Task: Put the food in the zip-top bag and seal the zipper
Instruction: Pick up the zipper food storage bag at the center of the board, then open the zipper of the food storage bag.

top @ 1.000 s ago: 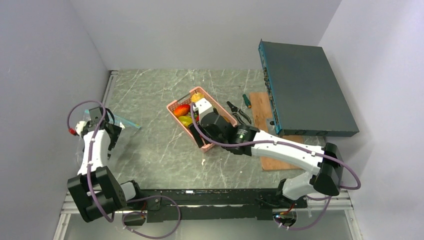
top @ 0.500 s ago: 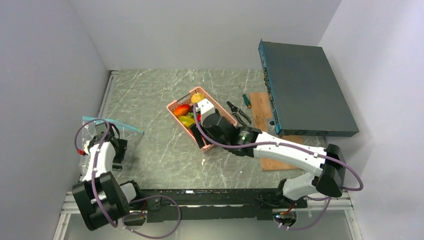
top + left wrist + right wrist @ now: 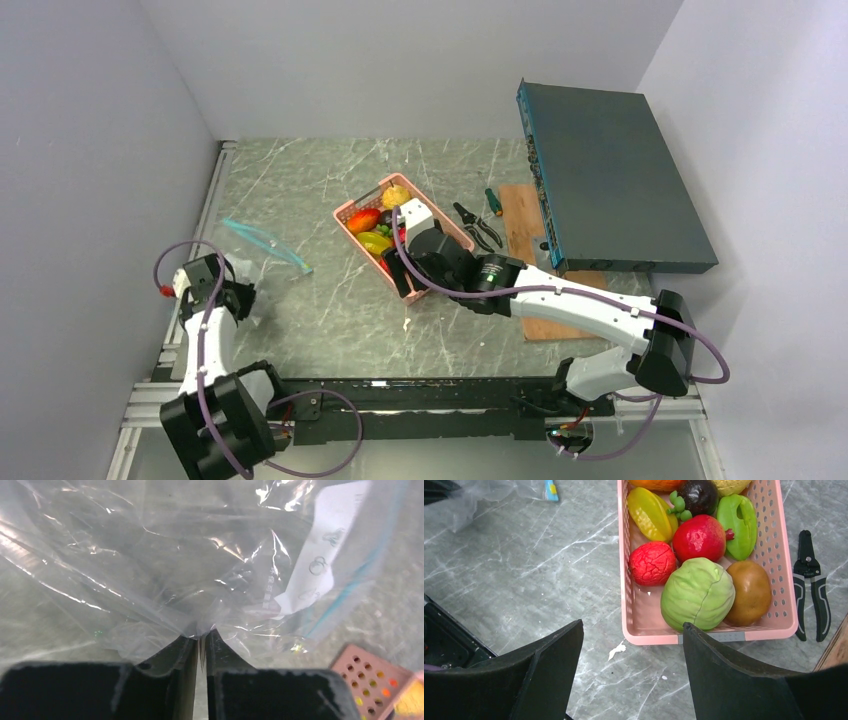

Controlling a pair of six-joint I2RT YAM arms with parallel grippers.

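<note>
Our left gripper [image 3: 201, 640], wide a second ago, is now clenching a fold of the zip-top bag [image 3: 150, 570] and drawing its zipper [image 3: 268, 246] nearer the left side of the pink basket [image 3: 624, 555], giving us a hold for filling. Our right gripper [image 3: 632, 627] is hovering spread and empty over that basket's near end, with the food [image 3: 696, 592] lying inside. Pliers [image 3: 806, 565] are lying just right of it, and the bag's limp mouth, we judge, is hindering loading.

the zip-top bag [image 3: 150, 565] is clear, crinkled, glossy plastic. the food [image 3: 699, 537] looks smooth and shiny in a pink perforated plastic basket [image 3: 651, 638]. the table [image 3: 524, 575] is smooth grey marble-look.
</note>
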